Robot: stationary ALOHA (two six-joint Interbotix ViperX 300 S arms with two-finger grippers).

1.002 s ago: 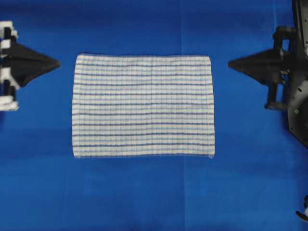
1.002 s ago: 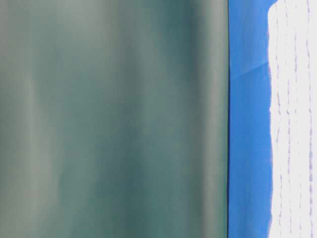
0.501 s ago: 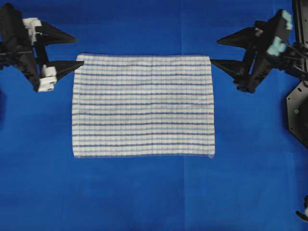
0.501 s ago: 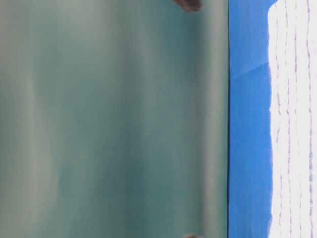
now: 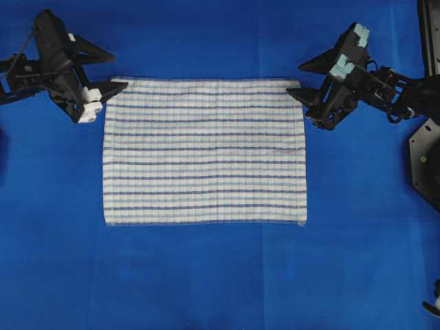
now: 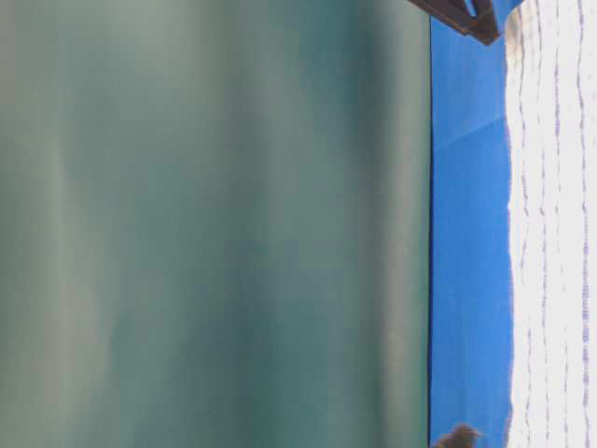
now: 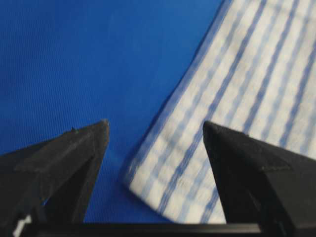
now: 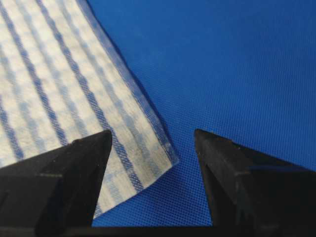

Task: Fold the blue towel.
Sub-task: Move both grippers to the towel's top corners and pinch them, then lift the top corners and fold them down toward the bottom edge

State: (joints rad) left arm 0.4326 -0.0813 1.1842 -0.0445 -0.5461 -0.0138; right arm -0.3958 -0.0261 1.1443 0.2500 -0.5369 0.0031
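The blue towel (image 5: 204, 151) lies flat and spread out in the middle of the bench (image 5: 206, 275). It is a white woven cloth with thin blue and grey-blue stripes. The bench is covered by a plain solid-blue covering with a fine woven grain, and faint fold lines run across this covering around the towel.

The left gripper (image 5: 110, 69) stands at the far left corner of the towel. Its jaws are released and wide apart, one black finger just over the corner of the towel and the other beyond the towel's far edge. In the left wrist view the corner of the towel (image 7: 163, 192) lies between the two fingers, and nothing is grasped.

The right gripper (image 5: 297, 79) stands at the far right corner of the towel in the same manner, jaws also released. In the right wrist view the corner (image 8: 148, 163) lies between the fingers, flat on the covering.

In the table-level view a blurred grey-green surface (image 6: 215, 224) fills most of the picture beside the towel; what it is cannot be told.
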